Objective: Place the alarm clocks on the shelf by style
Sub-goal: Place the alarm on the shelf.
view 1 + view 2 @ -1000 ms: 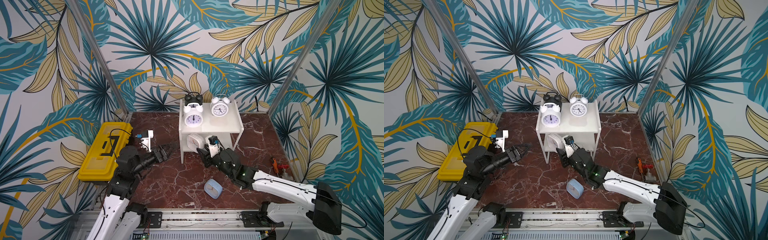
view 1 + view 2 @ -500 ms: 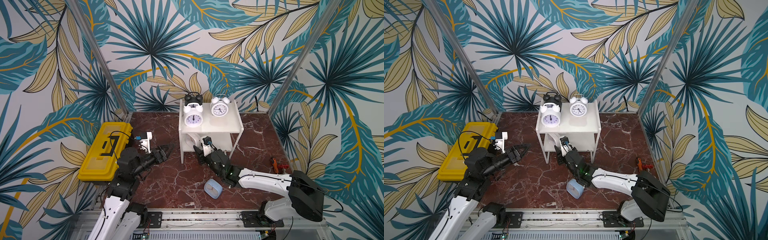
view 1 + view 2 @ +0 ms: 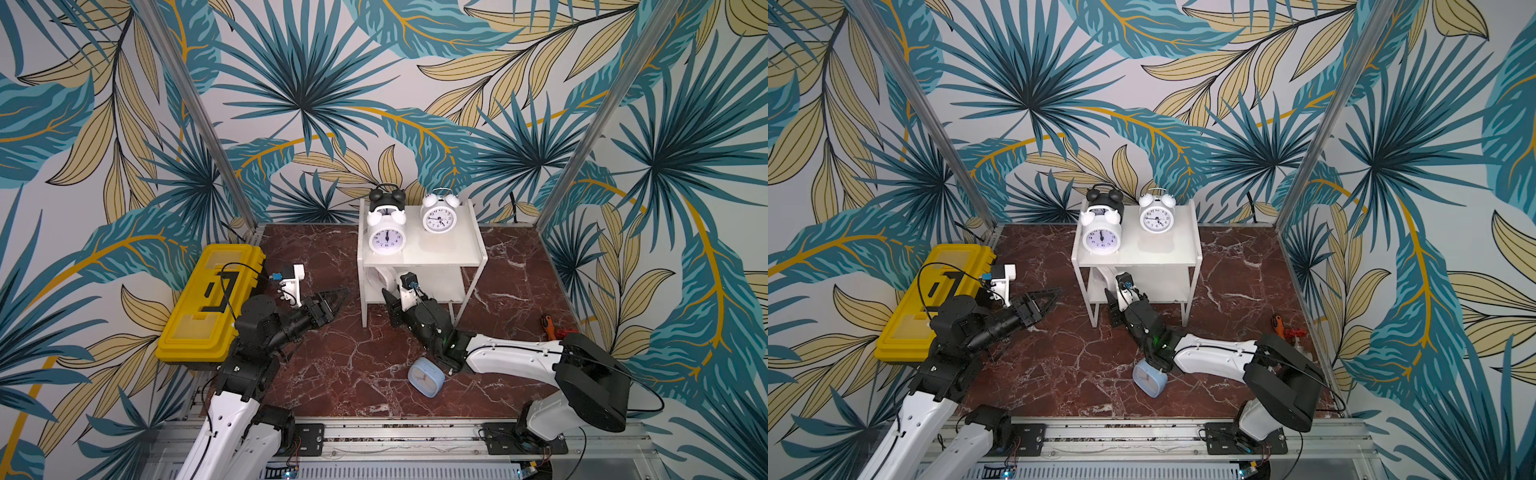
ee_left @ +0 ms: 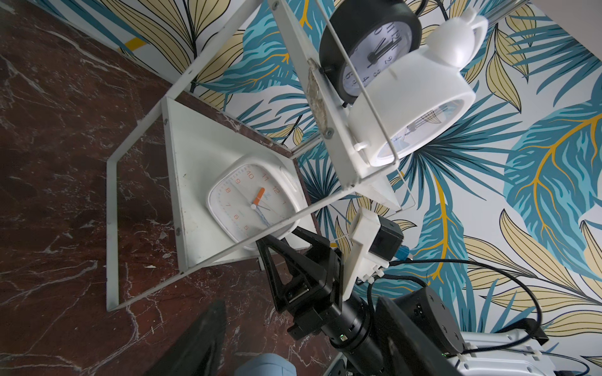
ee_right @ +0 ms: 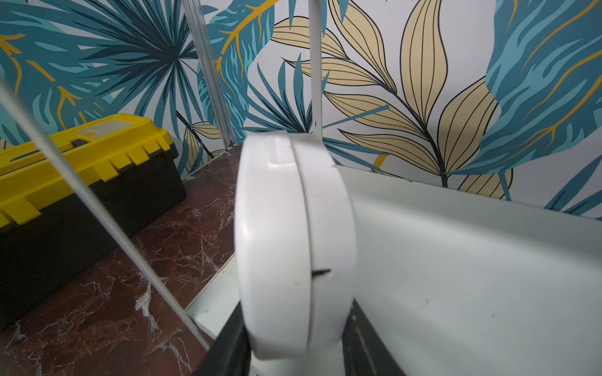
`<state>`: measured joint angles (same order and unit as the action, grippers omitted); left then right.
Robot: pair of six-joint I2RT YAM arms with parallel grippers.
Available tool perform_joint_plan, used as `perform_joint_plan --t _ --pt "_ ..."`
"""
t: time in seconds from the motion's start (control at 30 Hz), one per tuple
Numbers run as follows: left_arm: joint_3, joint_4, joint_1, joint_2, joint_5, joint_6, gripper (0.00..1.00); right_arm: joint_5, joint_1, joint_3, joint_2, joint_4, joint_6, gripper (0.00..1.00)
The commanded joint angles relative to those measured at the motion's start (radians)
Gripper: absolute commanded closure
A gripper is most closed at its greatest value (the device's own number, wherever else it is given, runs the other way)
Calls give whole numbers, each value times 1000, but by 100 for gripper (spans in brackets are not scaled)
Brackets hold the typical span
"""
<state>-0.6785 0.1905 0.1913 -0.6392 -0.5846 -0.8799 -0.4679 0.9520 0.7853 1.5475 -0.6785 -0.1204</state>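
Placement of white square clock [image 4: 250,201]: upright on the lower board of the shelf [image 3: 432,253], between the jaws of the right end effector [image 3: 390,297]. Whether it is clamped or freed cannot be told. Best handling is probably to let go fully, then back straight out clear of the legs.

Left end effector [image 3: 341,301]: spread, empty, above the bench [image 3: 353,374].

Count:
- Clocks, five.
- Top board, three: black twin-bell [image 3: 386,199], front white twin-bell [image 3: 387,237], rear white twin-bell [image 3: 438,216].
- Lower board, one square.
- Bench, one: light blue clock [image 3: 424,377].
- Shelf, one.
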Motion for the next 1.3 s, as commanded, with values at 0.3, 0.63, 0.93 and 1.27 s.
perform_joint_plan --t 0.3,0.63,0.93,1.27 --pt "22 -49 -16 -5 -23 8 27 -66 4 1 -6 55 -8 43" --pt "31 -42 -17 4 -34 11 27 -101 -19 -19 -33 56 -55 38" --pt "46 -50 -17 9 -38 10 27 -89 -35 -39 -65 75 -81 43" --pt "54 -55 -18 9 -39 4 27 -82 -39 -38 -75 97 -89 53"
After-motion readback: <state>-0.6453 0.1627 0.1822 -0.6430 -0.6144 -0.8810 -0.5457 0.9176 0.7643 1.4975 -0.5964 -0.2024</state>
